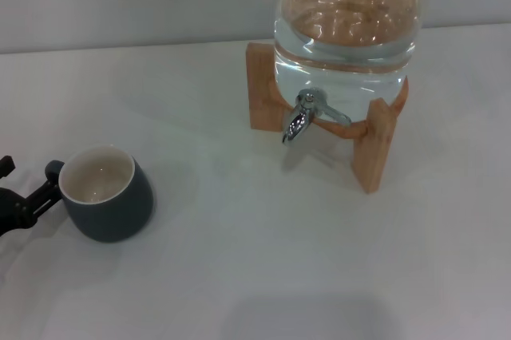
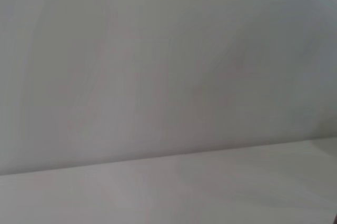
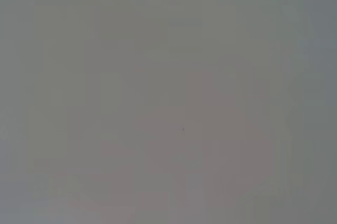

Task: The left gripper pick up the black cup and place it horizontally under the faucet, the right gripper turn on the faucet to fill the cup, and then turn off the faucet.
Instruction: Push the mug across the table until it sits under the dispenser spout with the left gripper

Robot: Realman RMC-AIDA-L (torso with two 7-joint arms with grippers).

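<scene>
The black cup (image 1: pixel 108 196) stands upright on the white table at the left, its cream inside showing and its small handle pointing left. My left gripper (image 1: pixel 29 180) comes in from the left edge at the cup's handle. Its black fingers (image 1: pixel 36 196) are spread, and one reaches up to the handle. The chrome faucet (image 1: pixel 301 119) juts from the front of the glass water jar (image 1: pixel 347 29), far to the right of the cup, with nothing under it. The right gripper is out of view. Both wrist views show only blank wall and table.
The jar holds water and rests on a wooden stand (image 1: pixel 375 144) at the back right. The white table (image 1: pixel 255 260) stretches between the cup and the stand and toward the front.
</scene>
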